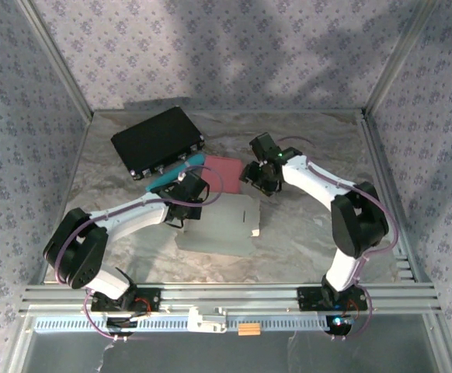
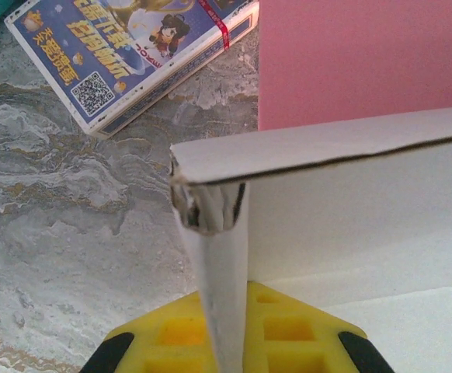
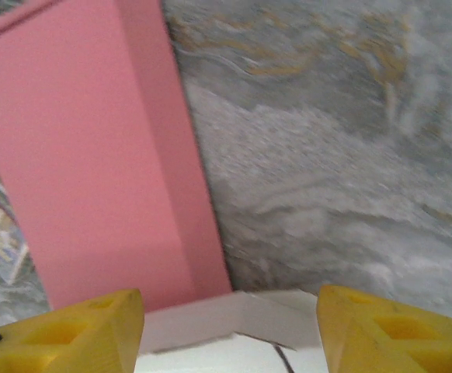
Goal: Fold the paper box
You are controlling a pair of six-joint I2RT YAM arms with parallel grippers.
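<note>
- Three walls [image 1: 234, 54] papered in a pale lilac flower print close in the left, back and right of the cell, with bare aluminium posts [image 1: 55, 58] at the corners.
- Grey marble-patterned table [image 1: 296, 225] with rust veins, edged by a slotted metal rail [image 1: 234, 295] on the near side.
- Two arms reach in from that rail toward the middle.
- Flat grey-white paper box [image 1: 222, 225] lies opened out near the table centre, between the arms; one flap [image 2: 366, 225] is raised on edge.
- Black case [image 1: 156, 144] sits at the back left, with a teal object [image 1: 168, 177] just in front of it.
- Pink board [image 1: 224, 172] lies at the far end of the paper box; whether it is joined to it is unclear.
- Blue printed carton [image 2: 133, 54] rests on the marble near the pink board.
- Left gripper [image 2: 226, 326]: yellow fingers pressed together, pinching the end of the raised flap.
- Right gripper [image 3: 226, 299]: yellow fingers spread wide, over the white edge of the paper box beside the pink board.
</note>
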